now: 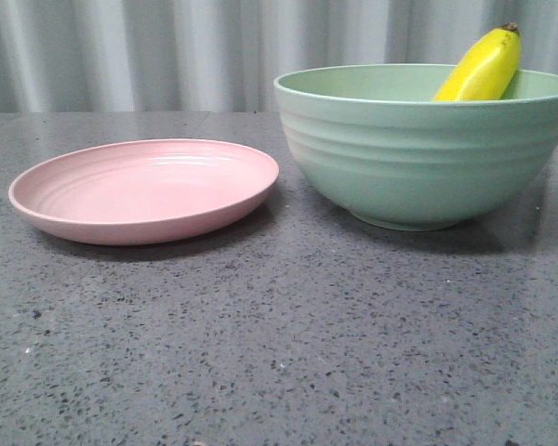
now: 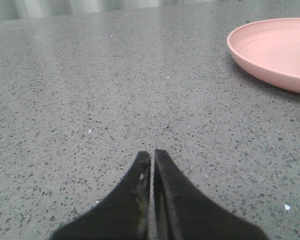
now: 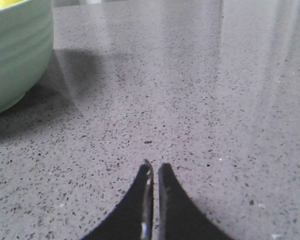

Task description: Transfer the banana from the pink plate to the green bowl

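The yellow banana (image 1: 484, 67) leans inside the green bowl (image 1: 418, 153) at the right, its dark tip above the rim. The pink plate (image 1: 144, 190) sits bare to the bowl's left. No gripper shows in the front view. In the left wrist view my left gripper (image 2: 152, 155) is shut and empty over the table, with the pink plate (image 2: 275, 52) well off to one side. In the right wrist view my right gripper (image 3: 154, 167) is shut and empty over the table, apart from the green bowl (image 3: 15, 52); a bit of the banana (image 3: 2, 4) shows above its rim.
The grey speckled table (image 1: 279, 353) runs under everything. A pale pleated curtain (image 1: 167, 46) hangs behind the table's far edge.
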